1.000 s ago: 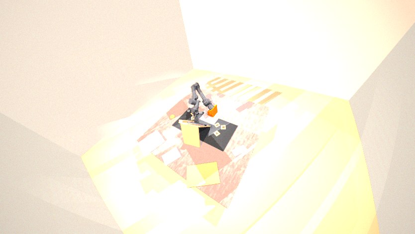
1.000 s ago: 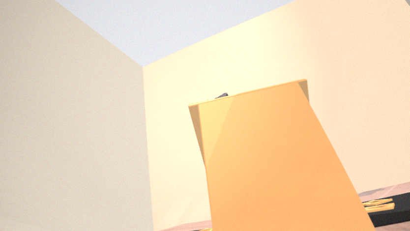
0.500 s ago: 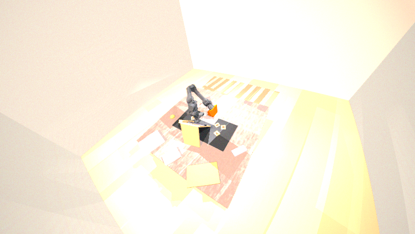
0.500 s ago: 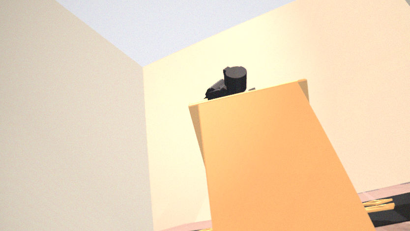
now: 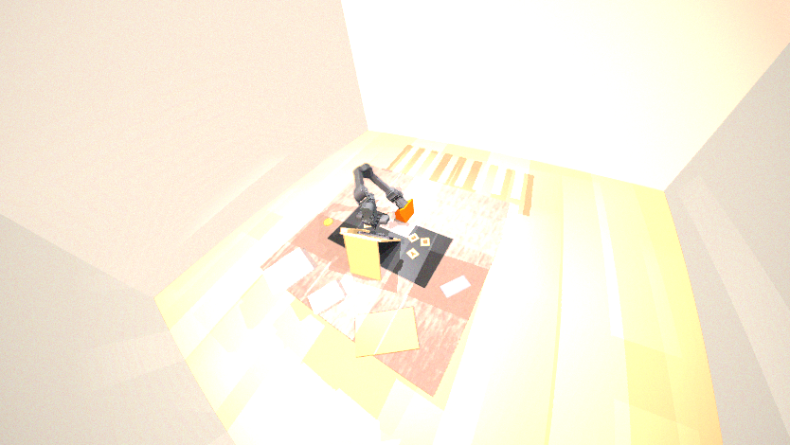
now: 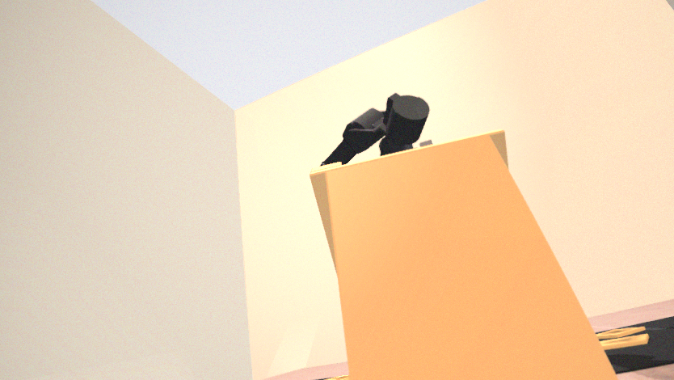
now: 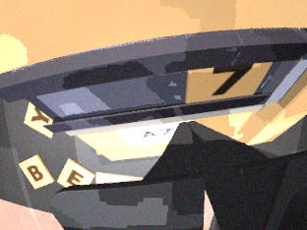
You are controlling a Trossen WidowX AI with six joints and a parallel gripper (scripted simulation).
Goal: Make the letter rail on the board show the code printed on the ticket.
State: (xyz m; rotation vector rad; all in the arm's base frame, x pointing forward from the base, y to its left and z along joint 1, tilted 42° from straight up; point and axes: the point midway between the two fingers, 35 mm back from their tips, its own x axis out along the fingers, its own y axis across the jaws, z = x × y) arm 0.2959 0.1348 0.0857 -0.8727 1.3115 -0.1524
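Observation:
In the wrist view a dark grey letter rail (image 7: 125, 86) runs across the tan board (image 7: 98, 8). One tile marked 7 (image 7: 226, 82) sits in the rail towards its right end. A white ticket (image 7: 149, 134) with faint print lies just below the rail. My gripper (image 7: 186, 129) (image 5: 377, 224) is shut with nothing between the fingers, close in front of the rail and below the 7 tile. Loose tiles Y (image 7: 38, 121), B (image 7: 35, 172) and E (image 7: 74, 174) lie on the black mat (image 5: 428, 271); they also show in the top view (image 5: 413, 237) (image 5: 424, 241) (image 5: 412, 253).
The board (image 5: 363, 255) (image 6: 448, 263) stands upright and hides the gripper in the exterior view, where only the arm (image 6: 391, 122) shows above its top edge. An orange box (image 5: 404, 210) stands behind the mat. A white sheet (image 5: 455, 285) lies on the counter to the right.

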